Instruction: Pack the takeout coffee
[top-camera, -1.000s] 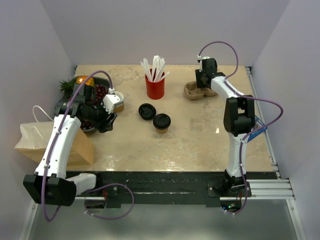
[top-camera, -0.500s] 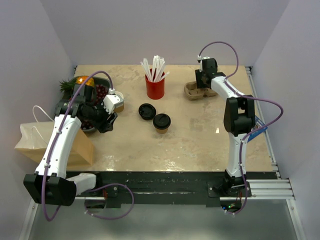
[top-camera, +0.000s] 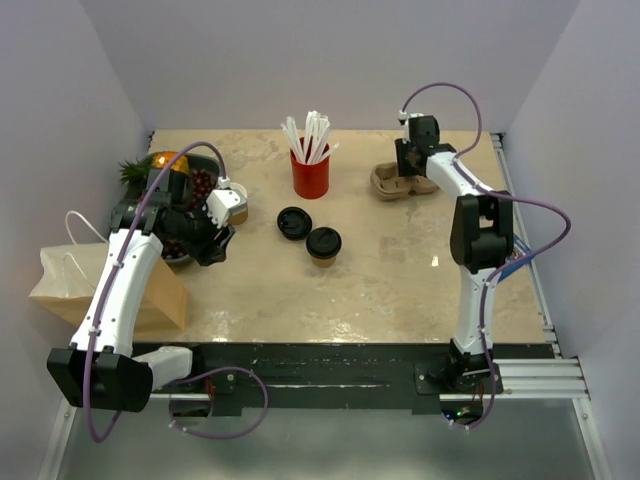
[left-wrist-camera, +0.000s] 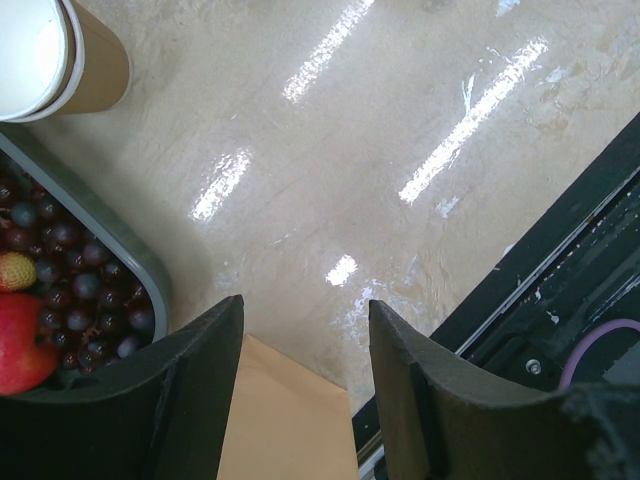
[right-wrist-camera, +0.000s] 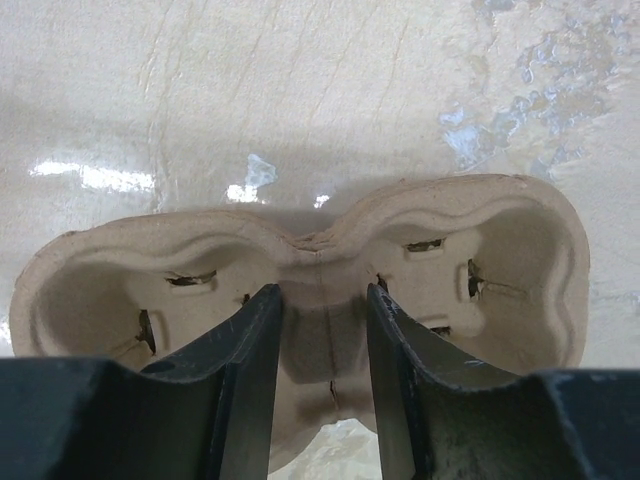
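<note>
The coffee (top-camera: 323, 243) looks light, thin-walled, crushable; grasp its wall below the lid; left gripper (left-wrist-camera: 300, 385) spread, empty; right gripper (right-wrist-camera: 320, 345) straddles the tray (right-wrist-camera: 480, 215) rib, fingers parted.

right gripper (top-camera: 410, 172) and cup carrier (top-camera: 392, 183) nudged rightward

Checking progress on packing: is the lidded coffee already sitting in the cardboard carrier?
No, the takeout coffee stands mid-table, and both wells of the cardboard carrier are empty.

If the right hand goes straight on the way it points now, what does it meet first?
The right hand points down at the cup carrier. It would likely meet the ridge between the two wells first, one finger on each side.
</note>
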